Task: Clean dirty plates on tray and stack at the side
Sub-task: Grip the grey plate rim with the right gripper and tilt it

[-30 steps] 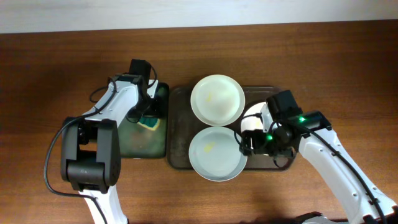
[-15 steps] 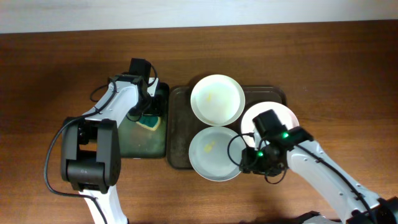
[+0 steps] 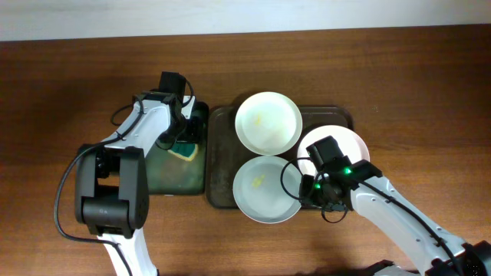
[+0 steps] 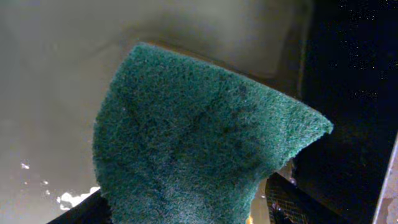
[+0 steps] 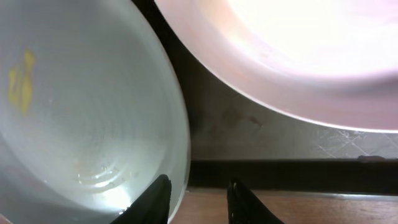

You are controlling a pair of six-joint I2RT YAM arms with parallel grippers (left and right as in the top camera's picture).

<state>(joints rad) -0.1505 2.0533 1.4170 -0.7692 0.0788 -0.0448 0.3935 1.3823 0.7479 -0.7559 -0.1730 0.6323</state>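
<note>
Three dirty plates lie on the dark brown tray [image 3: 221,149]: a white one [image 3: 268,123] at the back, a pale green one [image 3: 261,190] with a yellow smear in front, and a pink one [image 3: 341,144] at the right. My right gripper [image 3: 309,190] straddles the right rim of the pale green plate [image 5: 81,112], one finger over its inside and one outside. Its jaws are still apart [image 5: 199,202]. My left gripper [image 3: 182,140] is down in the greenish tray, shut on a green scouring sponge [image 4: 193,137] that fills its view.
The narrower greenish tray [image 3: 165,172] sits left of the brown tray, touching it. The pink plate [image 5: 298,50] overhangs the brown tray's right rim. Bare wooden table [image 3: 69,84] lies all around.
My right arm has swung from over the pink plate down and left to the pale green plate's rim, and its jaws have narrowed. The left arm has stayed at the sponge.
</note>
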